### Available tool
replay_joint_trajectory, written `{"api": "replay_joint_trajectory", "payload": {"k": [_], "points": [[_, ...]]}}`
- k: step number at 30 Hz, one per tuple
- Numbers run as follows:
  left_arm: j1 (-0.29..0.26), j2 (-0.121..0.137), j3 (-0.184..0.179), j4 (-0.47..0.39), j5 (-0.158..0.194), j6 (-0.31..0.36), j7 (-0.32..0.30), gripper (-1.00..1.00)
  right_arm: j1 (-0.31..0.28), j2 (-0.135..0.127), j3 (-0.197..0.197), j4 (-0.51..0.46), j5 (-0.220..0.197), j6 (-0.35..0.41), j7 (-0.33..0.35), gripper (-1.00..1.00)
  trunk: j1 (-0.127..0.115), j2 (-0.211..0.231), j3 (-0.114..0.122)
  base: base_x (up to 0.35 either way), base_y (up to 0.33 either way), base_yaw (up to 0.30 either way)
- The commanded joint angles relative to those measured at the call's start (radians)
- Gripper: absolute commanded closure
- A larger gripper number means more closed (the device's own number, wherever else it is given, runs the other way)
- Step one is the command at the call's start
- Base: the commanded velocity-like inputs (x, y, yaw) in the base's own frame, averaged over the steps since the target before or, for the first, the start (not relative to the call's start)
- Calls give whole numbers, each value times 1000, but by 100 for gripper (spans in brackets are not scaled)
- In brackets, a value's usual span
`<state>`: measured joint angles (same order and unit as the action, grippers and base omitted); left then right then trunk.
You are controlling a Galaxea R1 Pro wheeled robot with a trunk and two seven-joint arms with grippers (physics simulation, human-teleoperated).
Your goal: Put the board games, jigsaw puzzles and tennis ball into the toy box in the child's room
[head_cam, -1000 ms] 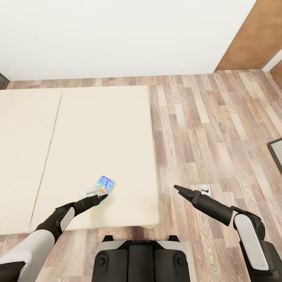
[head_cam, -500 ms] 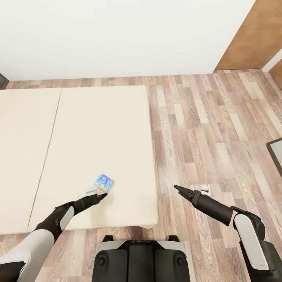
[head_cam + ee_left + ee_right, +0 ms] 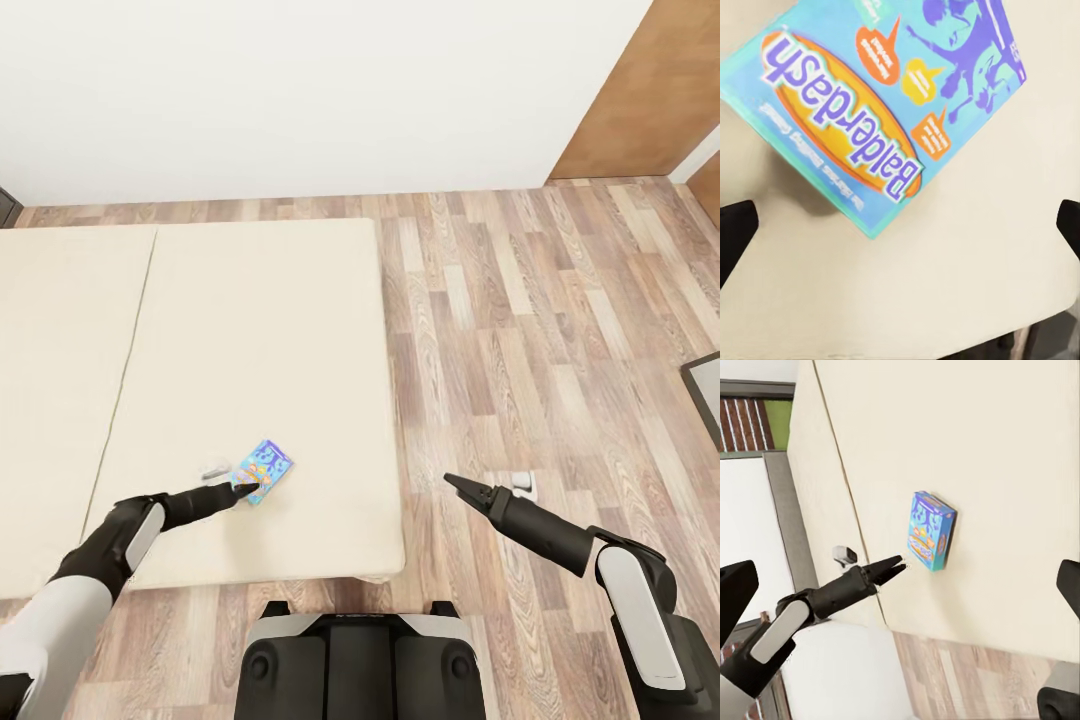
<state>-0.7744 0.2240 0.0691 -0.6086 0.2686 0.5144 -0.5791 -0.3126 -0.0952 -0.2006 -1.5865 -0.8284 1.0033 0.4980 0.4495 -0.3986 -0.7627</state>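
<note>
A small blue board game (image 3: 263, 470) lies flat on the beige mattress of the bed (image 3: 250, 330), near its front right corner. Its printed lid faces up (image 3: 885, 105). My left gripper (image 3: 240, 490) hovers at the box's near-left corner, open, its fingertips (image 3: 735, 232) wide apart over bare mattress just off the box. My right gripper (image 3: 460, 487) is open and empty above the wood floor, to the right of the bed. From the right wrist view I see the blue box (image 3: 931, 531) with the left gripper (image 3: 896, 566) pointing at it.
The mattress ends at a right edge (image 3: 392, 400) and a front edge (image 3: 250, 578), with wood-plank floor (image 3: 540, 330) beyond. A white wall (image 3: 300, 90) runs behind, a brown wood panel (image 3: 650, 90) stands at the back right, and a dark-framed grey object (image 3: 706, 392) sits at the far right.
My left arm has swung to the left, and its gripper now sits at the box's near-left corner instead of its near edge. The box has turned slightly, and the right arm has stayed put.
</note>
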Motion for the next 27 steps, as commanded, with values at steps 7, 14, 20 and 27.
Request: {"api": "replay_joint_trajectory", "payload": {"k": [7, 14, 20, 27], "points": [[-1, 44, 3, -99, 2, 125, 2, -100, 0, 1, 1, 0, 5, 5, -32, -100, 1, -1, -1, 0, 0, 0], [-30, 57, 2, -144, -3, 191, 13, -100, 0, 2, 3, 0, 5, 5, -69, -100, 1, -1, -1, 0, 0, 0], [-61, 58, 3, -149, -9, 197, 40, -100, 0, 2, 3, -1, 6, 4, -81, -100, 1, -1, -1, 0, 0, 0], [-85, 52, 3, -151, -10, 186, 127, -100, 0, 2, 3, -1, 6, 3, -85, -100, 1, -1, -1, 0, 0, 0]]}}
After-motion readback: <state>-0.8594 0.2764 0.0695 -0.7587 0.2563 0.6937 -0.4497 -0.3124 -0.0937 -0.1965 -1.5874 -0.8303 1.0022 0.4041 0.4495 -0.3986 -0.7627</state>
